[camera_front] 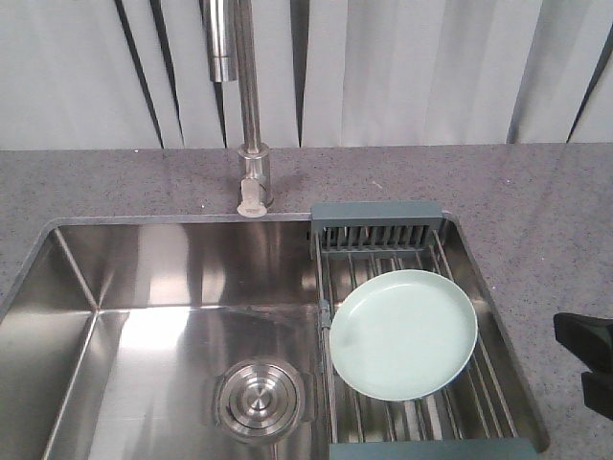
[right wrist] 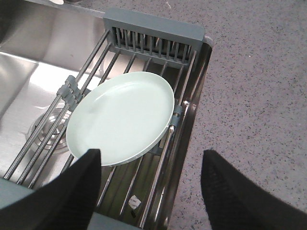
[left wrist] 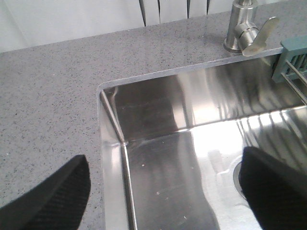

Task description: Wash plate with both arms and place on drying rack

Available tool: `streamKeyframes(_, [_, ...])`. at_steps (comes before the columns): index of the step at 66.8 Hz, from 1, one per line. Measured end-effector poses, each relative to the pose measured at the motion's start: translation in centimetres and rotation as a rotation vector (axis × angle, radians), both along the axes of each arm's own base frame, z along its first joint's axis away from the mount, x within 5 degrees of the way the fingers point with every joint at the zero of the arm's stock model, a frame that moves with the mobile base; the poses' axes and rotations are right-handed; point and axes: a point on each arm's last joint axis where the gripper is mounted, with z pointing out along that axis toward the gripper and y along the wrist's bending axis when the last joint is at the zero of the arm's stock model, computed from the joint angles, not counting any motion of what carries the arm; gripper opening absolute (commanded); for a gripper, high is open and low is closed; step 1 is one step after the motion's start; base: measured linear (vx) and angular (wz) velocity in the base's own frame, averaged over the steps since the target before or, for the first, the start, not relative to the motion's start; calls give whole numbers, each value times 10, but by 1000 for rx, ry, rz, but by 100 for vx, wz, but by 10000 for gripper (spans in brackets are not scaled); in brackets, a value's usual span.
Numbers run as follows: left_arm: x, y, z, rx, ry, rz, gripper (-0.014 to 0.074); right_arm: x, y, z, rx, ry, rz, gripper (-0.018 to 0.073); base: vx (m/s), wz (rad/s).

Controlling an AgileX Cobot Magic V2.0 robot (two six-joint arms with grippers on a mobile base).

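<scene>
**Plate on the rack, both grippers empty**

While the pale green plate [camera_front: 403,333] lay flat on the wires of the drying rack [camera_front: 383,222], nothing held it. The rack sat across the right part of the steel sink [camera_front: 144,335], its slotted grey-blue end toward the tap [camera_front: 251,115] and its other plastic end cut off by the bottom edge of the front view. The plate rested on the steel wires roughly midway along the rack, its left rim reaching only up to the rack's left side rail. The sink basin held only its round drain [camera_front: 260,400], set in the floor to the left of the rack.

From the right wrist view, the right gripper [right wrist: 153,191] hung above the near end of the rack with its two black fingers [right wrist: 72,191] spread wide; one finger overlapped the near rim of the plate, but whether it touched could not be told. A small pale scrap [right wrist: 135,202] lay below the wires near that end, too small to identify.

From the left wrist view, the left gripper [left wrist: 163,191] was spread wide too, one finger over the grey speckled counter [left wrist: 48,96] and the other over the basin, gripping nothing. Only the fingertips showed there. In the front view a black piece of the right arm [camera_front: 586,359] was cut off at the right edge.
</scene>
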Motion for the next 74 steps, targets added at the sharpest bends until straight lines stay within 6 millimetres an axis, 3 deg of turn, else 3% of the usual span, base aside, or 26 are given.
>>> streamKeyframes(14, [32, -4, 12, 24, 46, -12, 578, 0, 0, 0, 0, 1, 0, 438, 0, 0])
streamKeyframes(24, [58, -7, 16, 29, 75, -13, 525, 0, 0, 0, 0, 0, 0, 438, 0, 0])
streamKeyframes(53, [145, -18, 0, 44, 213, -24, 351, 0, 0, 0, 0, 0, 0, 438, 0, 0])
streamKeyframes(74, [191, -24, -11, 38, 215, -24, 104, 0, 0, 0, 0, 0, 0, 438, 0, 0])
